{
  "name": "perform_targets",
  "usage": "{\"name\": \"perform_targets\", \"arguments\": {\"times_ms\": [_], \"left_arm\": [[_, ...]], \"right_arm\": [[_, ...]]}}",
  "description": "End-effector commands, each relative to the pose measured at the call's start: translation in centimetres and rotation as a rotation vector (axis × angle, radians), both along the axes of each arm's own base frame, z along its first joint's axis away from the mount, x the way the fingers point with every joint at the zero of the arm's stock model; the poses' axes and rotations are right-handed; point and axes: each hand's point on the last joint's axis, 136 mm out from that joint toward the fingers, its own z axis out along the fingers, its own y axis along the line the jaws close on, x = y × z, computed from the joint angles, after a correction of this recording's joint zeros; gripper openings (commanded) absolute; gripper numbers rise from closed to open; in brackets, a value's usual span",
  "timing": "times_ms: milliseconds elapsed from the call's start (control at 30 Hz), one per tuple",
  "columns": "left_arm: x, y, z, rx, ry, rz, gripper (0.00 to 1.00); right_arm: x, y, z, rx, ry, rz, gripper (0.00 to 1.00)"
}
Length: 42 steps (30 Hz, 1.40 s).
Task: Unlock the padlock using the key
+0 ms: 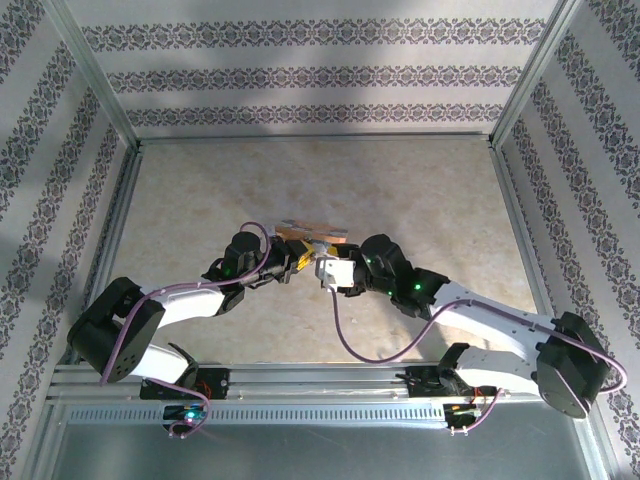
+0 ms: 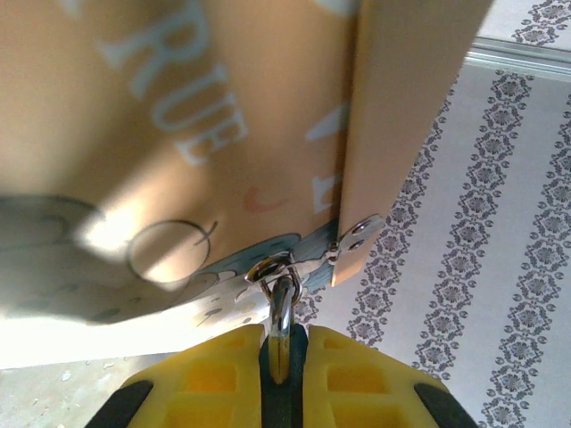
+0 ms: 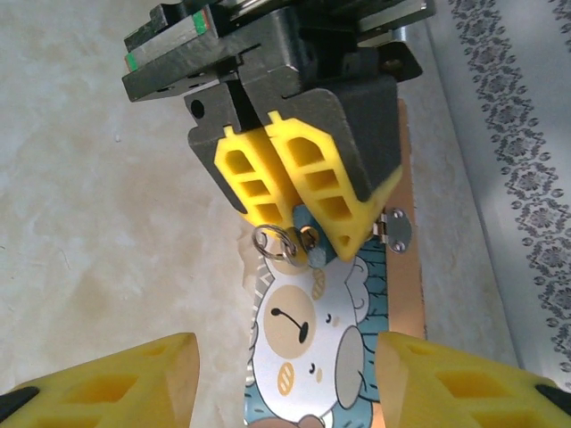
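The box that the padlock hangs on sits near the middle of the frame in the top external view, a flat orange block raised between the two arms, above the pale counter [image 1: 420,200]. The left hand [image 1: 292,262] meets its lower left edge. The right hand [image 1: 328,270] sits just below and to the right of it. At this size I cannot tell how either hand is set.

From the left wrist, the box [image 2: 178,134] takes up the upper left of the frame, its orange face carrying pale "TRUE" lettering. A small metal hinge plate [image 2: 359,234] sits at its lower right corner. At the bottom centre the left hand [image 2: 281,357] has its yellow fingers [image 2: 214,374] pressed together on the padlock, its silvery shackle showing. The shackle runs up into a metal eyelet on the box's edge.

From the right wrist, the box [image 3: 312,330] runs down the centre, showing a cartoon animal on teal. The left hand [image 3: 294,209] comes in from the top, clamped on the padlock [image 3: 306,239], with a thin wire ring [image 3: 274,242] hanging beside it. The right hand [image 3: 285,352] is spread wide at the bottom, one finger at each side of the box and apart from it.
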Motion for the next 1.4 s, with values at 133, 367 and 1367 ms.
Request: {"name": "perform_targets", "arguments": {"times_ms": [133, 367, 1367], "left_arm": [[0.5, -1.1, 2.4, -0.075, -0.040, -0.006, 0.00], [0.4, -1.1, 2.3, -0.077, -0.034, -0.005, 0.00], [0.4, -1.6, 2.5, -0.101, -0.037, -0.003, 0.00]], "right_arm": [[0.4, 2.0, 0.9, 0.007, -0.018, 0.027, 0.46], [0.7, 2.7, 0.6, -0.002, -0.023, 0.033, 0.34], [2.2, 3.0, -0.8, -0.020, -0.022, -0.038, 0.11]]}}
